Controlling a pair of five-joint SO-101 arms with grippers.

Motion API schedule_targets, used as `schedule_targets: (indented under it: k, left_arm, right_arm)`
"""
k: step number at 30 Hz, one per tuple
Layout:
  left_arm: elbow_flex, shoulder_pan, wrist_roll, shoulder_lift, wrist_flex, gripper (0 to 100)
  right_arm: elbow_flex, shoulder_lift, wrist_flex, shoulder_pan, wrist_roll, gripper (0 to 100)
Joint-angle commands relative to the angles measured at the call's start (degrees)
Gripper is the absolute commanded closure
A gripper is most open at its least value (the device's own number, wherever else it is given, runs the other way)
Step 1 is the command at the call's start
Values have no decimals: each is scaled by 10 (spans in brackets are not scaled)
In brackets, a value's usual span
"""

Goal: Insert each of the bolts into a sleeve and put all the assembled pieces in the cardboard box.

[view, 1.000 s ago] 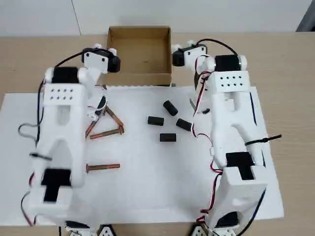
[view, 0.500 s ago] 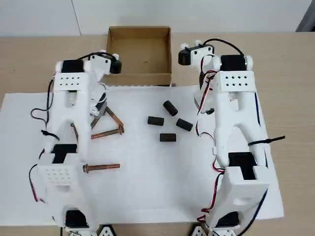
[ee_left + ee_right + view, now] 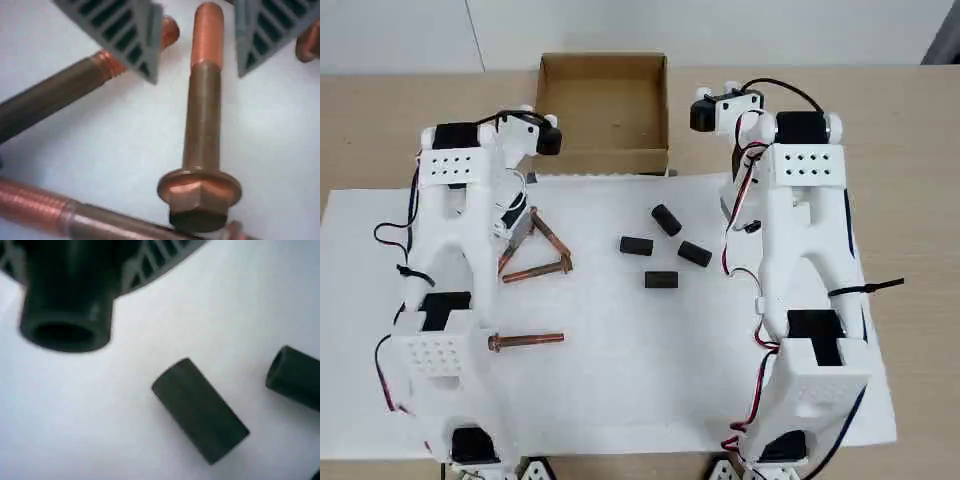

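1. My left gripper (image 3: 197,75) is low over the pile of bolts (image 3: 535,252) on the left side of the white sheet (image 3: 640,390). Its two grey fingers (image 3: 125,30) are spread wide and have hold of nothing.
2. One bolt (image 3: 202,115) lies flat with its threaded tip in the gap between them, and neither finger is touching it. Its hex head points away from the gripper.
3. A second bolt (image 3: 55,102) runs diagonally just beside one finger, and a third (image 3: 75,220) lies across by the hex head.
4. A lone bolt (image 3: 527,341) sits well apart from the pile, nearer the arm bases.
5. The right gripper (image 3: 145,255) is down near the sleeves, but honestly I can't tell if it's open or closed.
6. The closest sleeve (image 3: 65,315) shows right against the gripper's dark ribbed part, open end toward the camera. I can't tell if it's gripped or just lying there.
7. From above I count four black sleeves on the sheet: (image 3: 666,219), (image 3: 636,245), (image 3: 695,254) and (image 3: 661,279).
8. The cardboard box (image 3: 552,110) stands on the table (image 3: 900,120) at the sheet's far edge, between the two arms.
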Motion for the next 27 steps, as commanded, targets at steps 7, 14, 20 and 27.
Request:
schedule_targets:
  k: [7,14,20,27]
  left_arm:
    - [-24,0,-11,54,-12,884]
    - [-24,3,-11,69,-49,885]
    - [-22,11,-11,74,-74,885]
    - [-24,14,-11,102,-86,885]
  right_arm:
    - [-25,-36,5,5,-3,995]
    - [-25,-36,5,5,-2,995]
    - [-25,-36,5,2,-2,995]
    - [-25,-36,5,1,-2,995]
